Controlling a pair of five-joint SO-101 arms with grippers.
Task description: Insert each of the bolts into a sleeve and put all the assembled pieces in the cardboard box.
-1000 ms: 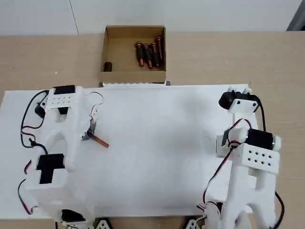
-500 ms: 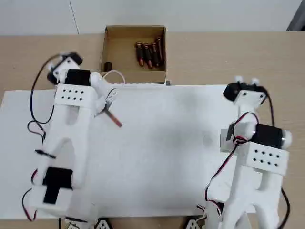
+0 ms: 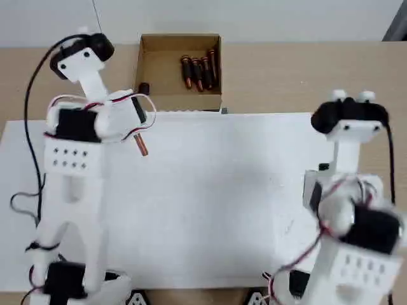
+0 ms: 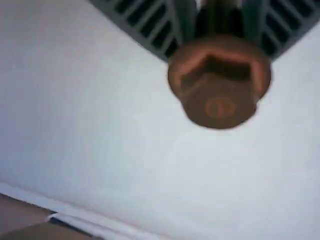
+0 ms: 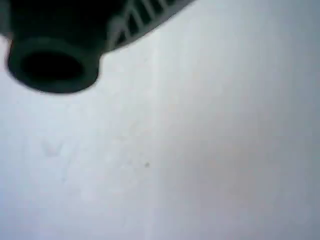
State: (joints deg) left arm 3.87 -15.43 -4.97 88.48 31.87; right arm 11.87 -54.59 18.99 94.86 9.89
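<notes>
My left hand (image 3: 135,131) is closed on a copper bolt (image 3: 141,147). The bolt sticks out at a slant over the white sheet (image 3: 222,203), just in front of the cardboard box (image 3: 145,63) and not touching it. Only a short part of it looks pinched, so I judge it could swivel or slip once its tip meets resistance. If it dropped, it would likely roll off across the sheet.

In the box lie several assembled pieces (image 3: 199,71) side by side, and one loose dark sleeve (image 3: 144,88) sits in a corner apart from them.

Far across the sheet, my right hand (image 5: 60,30) grips another dark sleeve (image 5: 50,82) above the paper. The two hands are well apart, so the join depends on lining up two tilted axes in mid-air. If they are off, the bolt would probably catch on the sleeve's rim and push the sleeve out of my grip.

In my left wrist view the bolt shows a hexagonal head on a round flange, with a faint stamped mark on its face. It is a dull reddish copper colour. The sleeve in my right wrist view is a short, thick-walled dark tube with a smooth rounded lip, and its open bore faces the camera.
</notes>
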